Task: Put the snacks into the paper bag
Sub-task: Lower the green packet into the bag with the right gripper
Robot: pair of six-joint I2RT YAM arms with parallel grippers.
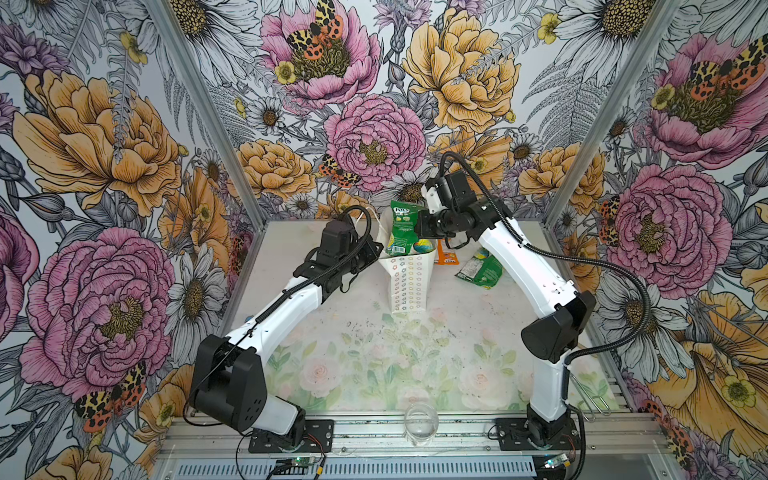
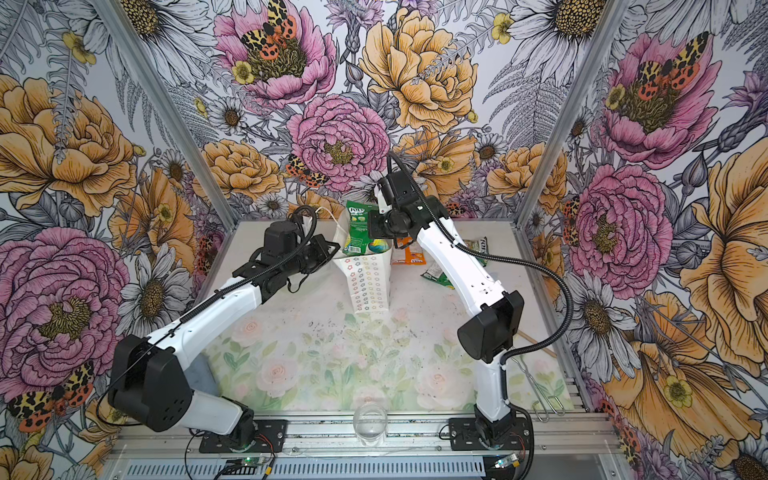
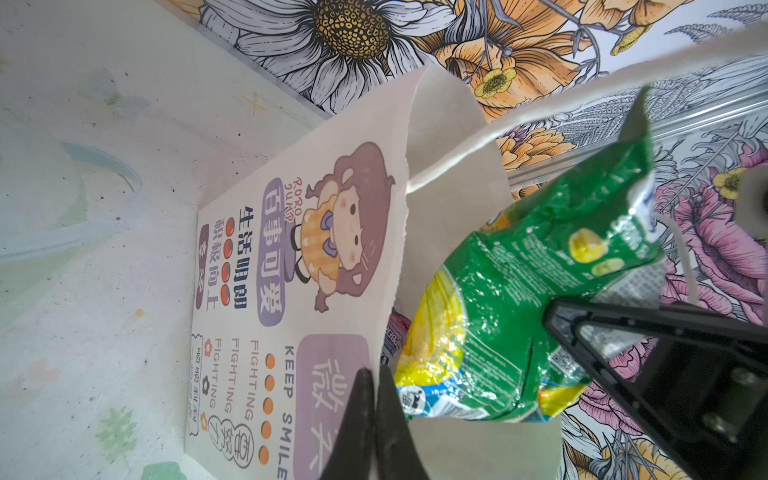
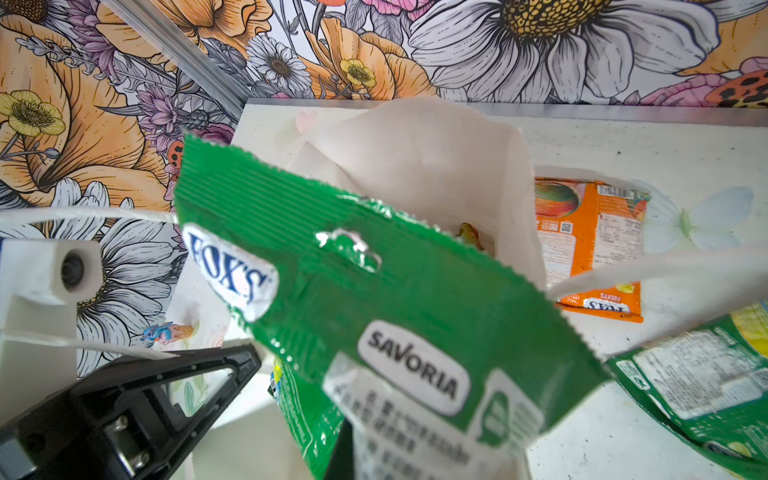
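My left gripper (image 3: 374,376) is pinched together on the rim of the paper bag (image 3: 332,257), with one finger outside the wall and one inside. The bag's mouth gapes open beside it. My right gripper (image 1: 419,226) is clamped on a green packet (image 1: 401,226) partway down its side and holds it tilted over the bag.

The green packet (image 4: 374,291) is glossy and crinkled. It has a ribbed, saw-toothed seal at the top with a small punched hanging hole. A white oval below the seal reads "FOX'S" and a second label reads "SAVORIA". In the left wrist view its lower end (image 3: 432,332) shows yellow and blue print. That end sits inside the bag's mouth, while the sealed top sticks out above the rim.

The paper bag (image 1: 409,286) stands upright at the far middle of the table (image 1: 332,332), between my two grippers. It is white, with thin white cord handles. The narrow side facing the top views carries rows of small coloured flower outlines. The broad face shows a cartoon girl, purple panels and the words "KEEP SMILE" and "FIGHTING".

An orange packet (image 1: 449,257) lies flat on the table just beside the bag, on my right. A second green packet (image 1: 482,270) lies crumpled a little farther out, partly under my right arm. A clear glass (image 1: 420,424) stands at the near edge, well apart from the bag.
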